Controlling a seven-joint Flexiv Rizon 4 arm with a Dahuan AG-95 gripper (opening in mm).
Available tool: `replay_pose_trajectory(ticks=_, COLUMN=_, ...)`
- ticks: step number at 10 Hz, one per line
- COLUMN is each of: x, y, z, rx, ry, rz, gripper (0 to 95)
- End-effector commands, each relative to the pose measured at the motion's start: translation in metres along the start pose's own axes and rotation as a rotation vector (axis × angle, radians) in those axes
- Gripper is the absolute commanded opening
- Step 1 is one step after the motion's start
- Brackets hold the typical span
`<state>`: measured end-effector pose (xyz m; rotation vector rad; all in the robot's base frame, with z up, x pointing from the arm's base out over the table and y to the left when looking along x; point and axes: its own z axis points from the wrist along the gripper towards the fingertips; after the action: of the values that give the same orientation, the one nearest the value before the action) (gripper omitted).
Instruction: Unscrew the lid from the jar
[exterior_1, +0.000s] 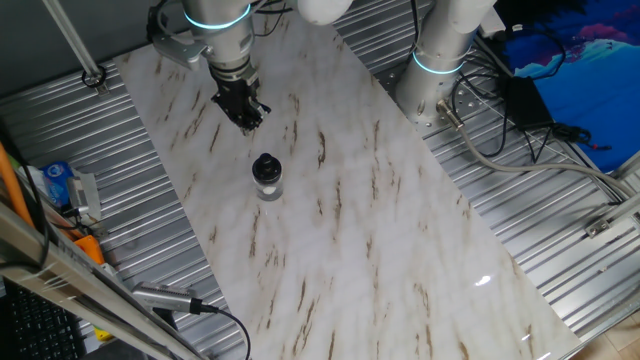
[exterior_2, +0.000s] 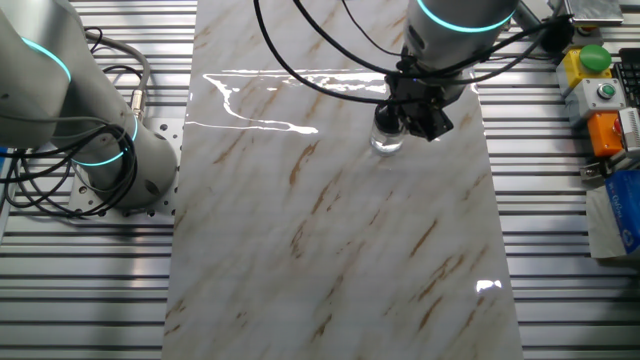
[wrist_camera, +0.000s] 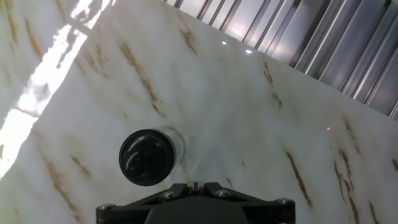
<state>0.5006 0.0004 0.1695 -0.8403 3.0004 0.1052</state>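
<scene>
Lid (exterior_1: 265, 166) seated on jar (exterior_1: 268, 186), upright on marble worktop (exterior_1: 380, 230), centre-left of one fixed view. Claw (exterior_1: 246, 112) above and apart, toward upper left; holding nothing, finger spacing not discernible. Unscrewing apparently not begun: approach, grip, twist all remaining.

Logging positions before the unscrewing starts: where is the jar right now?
The jar stands upright on the marble table, lid on, near the end effector, untouched.

Robotics lab: marble-patterned table (exterior_1: 400, 260), ribbed metal bench (exterior_1: 560, 220), cables (exterior_2: 60, 190).
</scene>
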Motion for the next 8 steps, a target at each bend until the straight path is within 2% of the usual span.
replay_pose_trajectory(ticks=1, x=0.001, y=0.001, z=-0.001, rx=0.001, ry=0.000, rz=-0.018, gripper=0.0)
replay_pose_trajectory(ticks=4, x=0.005, y=0.013, z=-0.013, rx=0.000, ry=0.016, rz=0.005, gripper=0.0)
replay_pose_trajectory(ticks=5, x=0.006, y=0.024, z=-0.019, rx=0.003, ry=0.027, rz=0.031, gripper=0.0)
replay_pose_trajectory(ticks=8, x=0.007, y=0.035, z=-0.023, rx=-0.005, ry=0.023, rz=0.039, gripper=0.0)
